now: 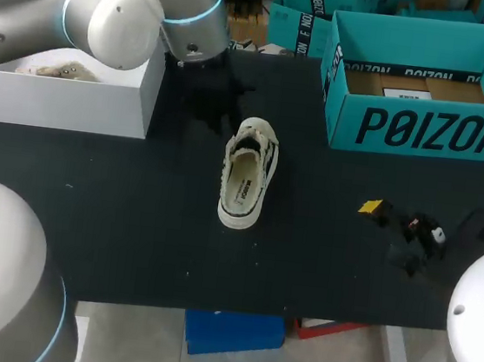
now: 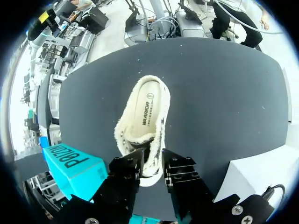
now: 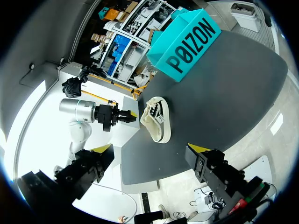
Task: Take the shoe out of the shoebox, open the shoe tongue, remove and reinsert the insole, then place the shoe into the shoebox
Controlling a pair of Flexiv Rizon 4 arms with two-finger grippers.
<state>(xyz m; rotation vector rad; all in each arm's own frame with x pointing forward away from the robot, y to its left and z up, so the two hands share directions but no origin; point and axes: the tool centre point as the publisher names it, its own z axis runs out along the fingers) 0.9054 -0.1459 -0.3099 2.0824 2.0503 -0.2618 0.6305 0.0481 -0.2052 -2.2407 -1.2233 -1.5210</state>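
Left gripper (image 2: 150,171) is covering the toe end of the shoe (image 2: 142,112); contact between them is not showing. Shoebox (image 2: 70,163), beside the shoe's toe, is lying half hidden behind this gripper. Right gripper (image 1: 399,223), well apart from the shoe's heel, is blending into the dark table (image 1: 132,221), only one yellow tip showing.
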